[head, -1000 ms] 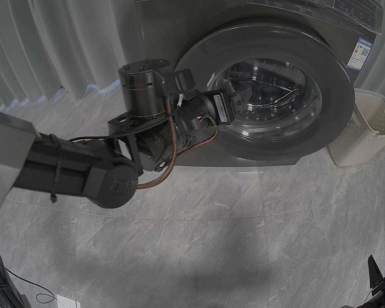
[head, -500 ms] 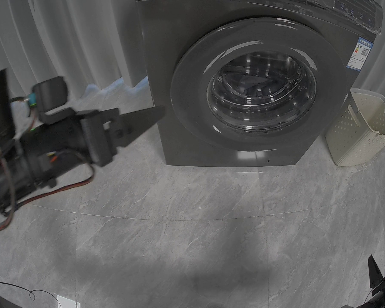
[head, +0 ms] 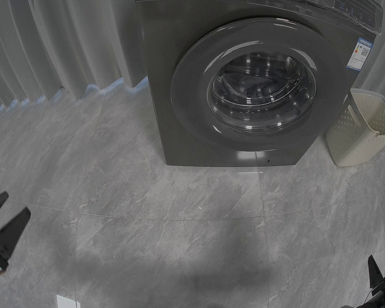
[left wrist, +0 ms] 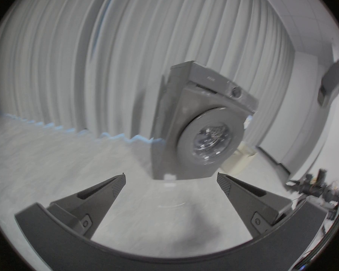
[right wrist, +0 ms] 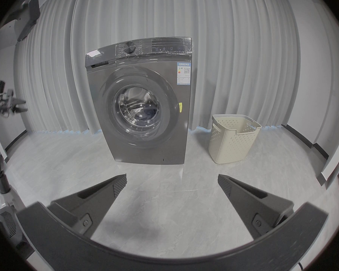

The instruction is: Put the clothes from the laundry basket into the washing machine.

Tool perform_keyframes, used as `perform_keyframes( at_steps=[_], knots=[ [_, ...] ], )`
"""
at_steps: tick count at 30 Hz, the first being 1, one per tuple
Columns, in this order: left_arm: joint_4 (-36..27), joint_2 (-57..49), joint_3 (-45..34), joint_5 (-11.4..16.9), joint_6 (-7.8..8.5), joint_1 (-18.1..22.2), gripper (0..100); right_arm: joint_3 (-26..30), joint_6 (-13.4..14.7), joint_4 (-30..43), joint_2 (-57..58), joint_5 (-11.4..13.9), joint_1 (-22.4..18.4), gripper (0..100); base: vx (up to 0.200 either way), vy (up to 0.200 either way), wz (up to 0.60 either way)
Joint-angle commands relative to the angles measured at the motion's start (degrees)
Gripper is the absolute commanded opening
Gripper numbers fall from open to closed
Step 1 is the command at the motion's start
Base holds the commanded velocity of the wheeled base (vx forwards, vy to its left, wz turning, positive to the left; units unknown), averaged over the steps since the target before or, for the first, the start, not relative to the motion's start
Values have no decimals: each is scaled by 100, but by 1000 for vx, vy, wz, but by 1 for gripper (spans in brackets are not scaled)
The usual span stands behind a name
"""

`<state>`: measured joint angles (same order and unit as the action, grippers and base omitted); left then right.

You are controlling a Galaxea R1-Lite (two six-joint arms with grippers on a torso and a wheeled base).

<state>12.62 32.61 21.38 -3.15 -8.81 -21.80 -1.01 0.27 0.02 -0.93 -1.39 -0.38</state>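
- Two changes stand out. One second ago the left arm reached up to the washing machine's round door, and half a second ago it was swinging away toward the left of the frame. The left gripper now sits low at the lower left edge of the head view, well apart from the machine.
- The door is now closed flush against the front, and its glass is unobstructed.
- In my judgement the loading is done or nearly so, and the arm's pull-back reads as a retreat after pushing the door closed.
- Something dark, probably the clothes, lies low in the drum behind the glass. It is a crumpled heap, so I cannot tell which way it points or where its long axis runs.
- The drum's axis runs level, front to back, with the door facing out toward the robot.
- The laundry basket stands upright on the floor, just beside the machine at the middle right of the head view. Its mouth faces up, and no clothing shows inside it.
- The left gripper's fingers are spread wide and hold nothing.
- The right gripper is in the lower right corner of the head view, likewise spread and holding nothing.
- A pleated curtain hangs behind the machine, at the upper left.
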Motion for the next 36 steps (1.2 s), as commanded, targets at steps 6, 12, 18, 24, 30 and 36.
perform_keyframes(
  at_steps=[6,12,18,24,30,36],
  knots=[
    [-1147,-3261,-2138,7,600,2188,100,75,-18,33,57,7,-15,100,0,0,0],
    [-1235,-3261,-2129,200,723,2162,100,84,-9,-2,57,16,3,100,0,0,0],
    [-1227,-3261,-2138,165,688,2162,100,84,114,-2,57,34,3,100,0,0,0],
    [-1235,-3261,-2138,244,855,2162,100,-866,474,-99,-39,51,-24,100,0,-200,0],
    [-1235,-3261,-2138,262,793,2162,100,-901,474,419,-197,341,3,100,0,-100,0],
    [-1227,-3261,-2138,200,846,2180,100,-1077,465,279,-777,464,-33,100,0,-100,0]
  ],
)
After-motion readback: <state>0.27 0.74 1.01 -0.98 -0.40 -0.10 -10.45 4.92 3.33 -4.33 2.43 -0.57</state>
